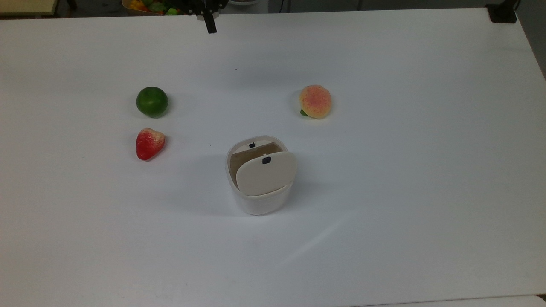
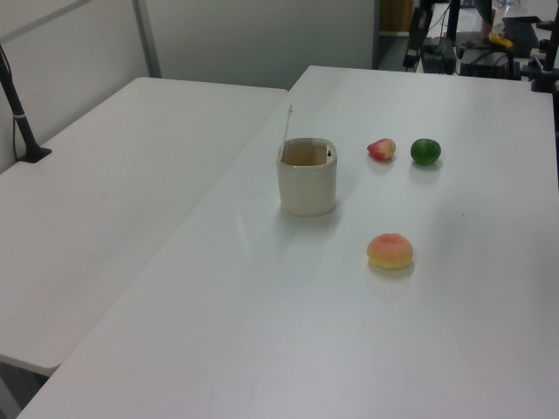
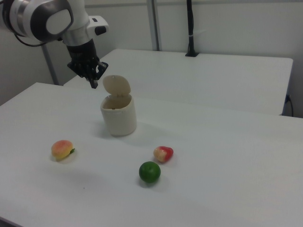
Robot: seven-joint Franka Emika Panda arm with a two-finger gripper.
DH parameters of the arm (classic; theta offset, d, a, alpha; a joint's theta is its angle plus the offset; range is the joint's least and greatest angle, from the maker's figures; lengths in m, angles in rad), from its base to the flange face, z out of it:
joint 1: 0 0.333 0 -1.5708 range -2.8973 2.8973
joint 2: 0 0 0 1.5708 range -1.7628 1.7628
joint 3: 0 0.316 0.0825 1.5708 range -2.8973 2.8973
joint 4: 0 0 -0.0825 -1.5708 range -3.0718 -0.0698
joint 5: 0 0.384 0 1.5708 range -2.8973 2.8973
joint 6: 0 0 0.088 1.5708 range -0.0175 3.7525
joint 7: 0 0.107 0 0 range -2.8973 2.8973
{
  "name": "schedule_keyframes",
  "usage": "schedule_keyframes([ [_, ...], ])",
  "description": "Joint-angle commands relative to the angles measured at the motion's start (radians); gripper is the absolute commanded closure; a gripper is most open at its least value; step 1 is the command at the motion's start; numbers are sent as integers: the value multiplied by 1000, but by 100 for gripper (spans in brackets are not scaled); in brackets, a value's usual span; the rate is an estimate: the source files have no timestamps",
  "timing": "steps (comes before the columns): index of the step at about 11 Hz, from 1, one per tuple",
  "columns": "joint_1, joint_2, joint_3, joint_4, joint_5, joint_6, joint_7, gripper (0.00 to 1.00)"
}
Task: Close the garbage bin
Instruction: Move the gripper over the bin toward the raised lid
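Note:
The garbage bin [image 1: 260, 200] is a small white tub near the middle of the white table [image 1: 405, 179]. Its cream lid [image 1: 266, 175] stands upright and open, with a small black square mark near its upper edge. In the right view the lid [image 3: 116, 85] rises above the bin [image 3: 118, 117]; in the left view the bin [image 2: 307, 182] shows its open inside. My gripper [image 1: 209, 25] hangs at the table's far edge in the top view, well away from the bin. In the right view the gripper [image 3: 93, 81] is just left of the lid, above the table, shut and holding nothing.
A green lime [image 1: 152, 101] and a red strawberry [image 1: 149, 143] lie on the top view's left of the bin, and a peach [image 1: 315, 101] lies at its upper right. A basket of toy produce [image 1: 149, 5] sits beyond the far edge. A second table [image 2: 113, 192] adjoins.

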Motion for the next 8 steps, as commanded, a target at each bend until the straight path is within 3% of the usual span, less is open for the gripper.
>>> schedule_keyframes([
  [1,8,21,-8,-14,47,144,-26,100],
  [5,16,103,-2,40,66,300,30,100],
  [8,54,212,-2,133,63,402,122,100],
])
